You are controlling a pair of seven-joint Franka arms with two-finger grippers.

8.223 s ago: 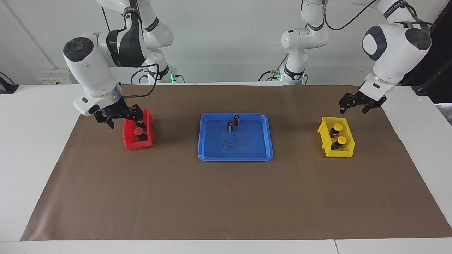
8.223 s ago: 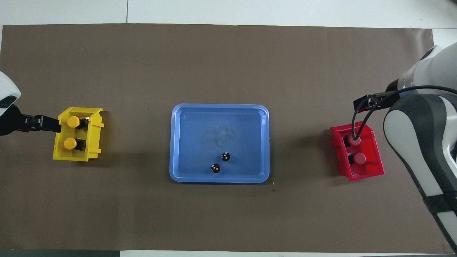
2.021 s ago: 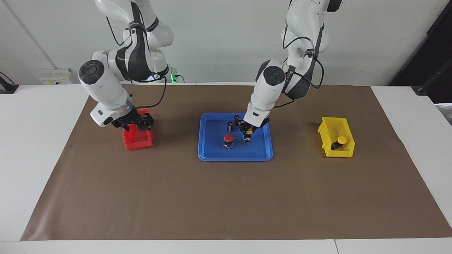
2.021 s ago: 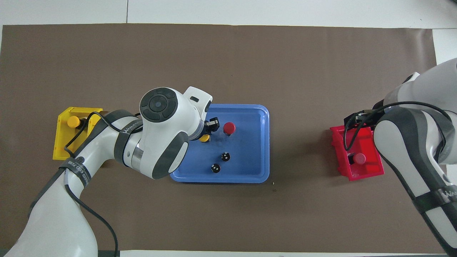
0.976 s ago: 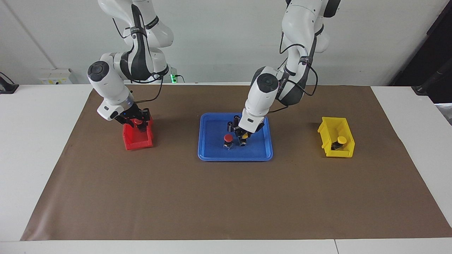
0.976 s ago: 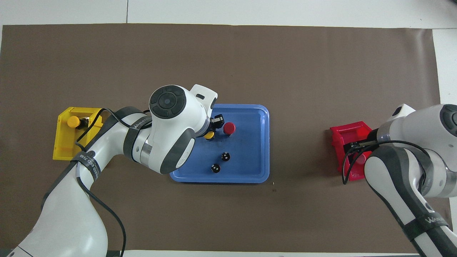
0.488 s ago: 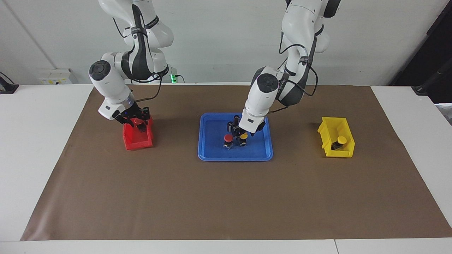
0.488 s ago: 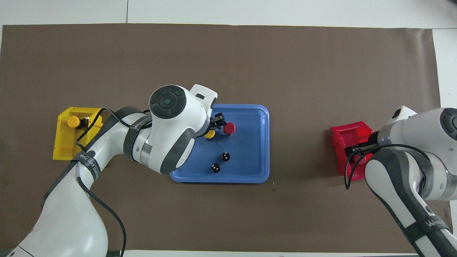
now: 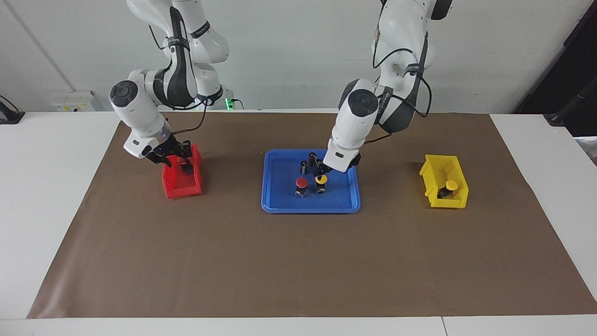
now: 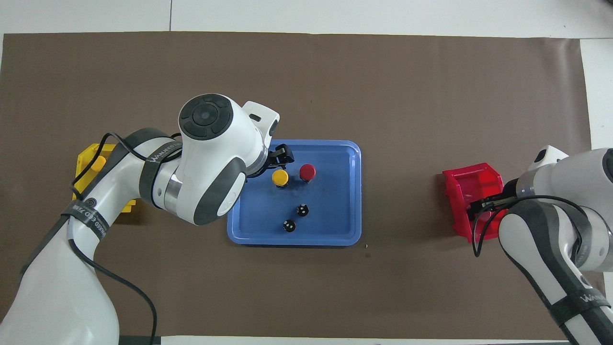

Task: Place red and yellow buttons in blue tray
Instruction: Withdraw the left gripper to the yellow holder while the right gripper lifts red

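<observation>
The blue tray [image 9: 280,203] [image 10: 335,158] lies mid-table. In it stand one red button [image 9: 301,184] [image 10: 307,171] and one yellow button [image 9: 320,182] [image 10: 280,177] side by side. My left gripper [image 9: 321,171] [image 10: 281,159] is open just above the yellow button, clear of it. The other yellow button [image 9: 450,185] [image 10: 98,164] sits in the yellow bin [image 9: 431,173] [image 10: 81,165]. My right gripper [image 9: 181,163] [image 10: 480,206] is down in the red bin [image 9: 182,189] [image 10: 471,179]. The second red button is hidden there.
Two small dark cylinders [image 9: 304,166] [image 9: 312,158] stand in the tray on the robots' side of the buttons; they also show in the overhead view [image 10: 302,210] [image 10: 289,225]. A brown mat [image 9: 298,261] covers the table.
My left gripper set the yellow button down beside the red one, let go and rose off it. My right gripper moved down into the red bin.
</observation>
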